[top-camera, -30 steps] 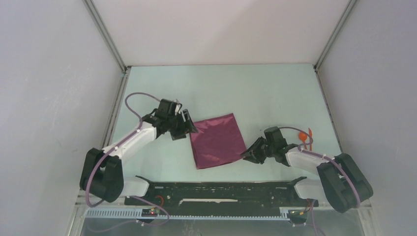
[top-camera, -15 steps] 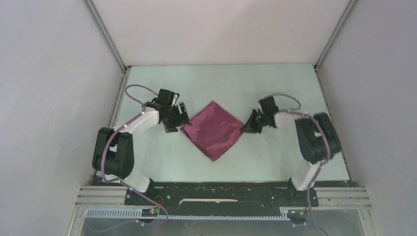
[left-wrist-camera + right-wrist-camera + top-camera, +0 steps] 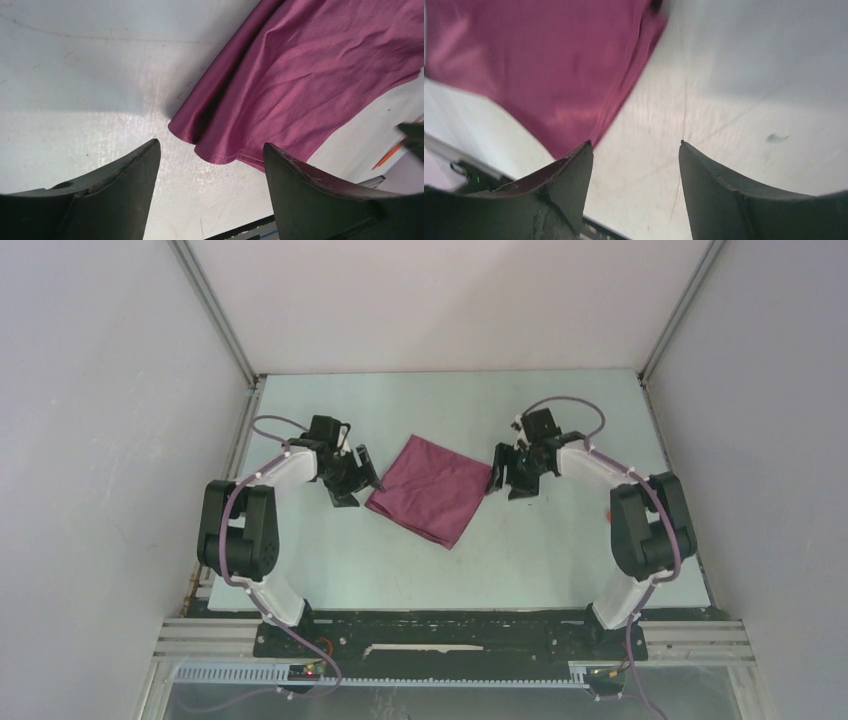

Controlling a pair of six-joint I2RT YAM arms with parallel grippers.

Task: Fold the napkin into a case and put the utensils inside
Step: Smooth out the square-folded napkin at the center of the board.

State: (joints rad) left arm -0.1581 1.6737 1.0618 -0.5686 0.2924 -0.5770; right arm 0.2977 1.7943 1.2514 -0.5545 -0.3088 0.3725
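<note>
Near the far middle of the surface [image 3: 560, 550], the napkin [image 3: 428, 488] lies flat between both end effectors. Left end effector [image 3: 211, 145]: released, fingers spread, with the napkin's left corner just ahead of the gap, not gripped. Right end effector [image 3: 635, 144]: released, fingers spread, with the napkin's right edge beside one finger and bare surface between the fingers.

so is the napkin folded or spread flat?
Folded, about in half: the napkin shows a rounded doubled edge with a second layer under it in the left wrist view. Not yet a narrow strip.
</note>
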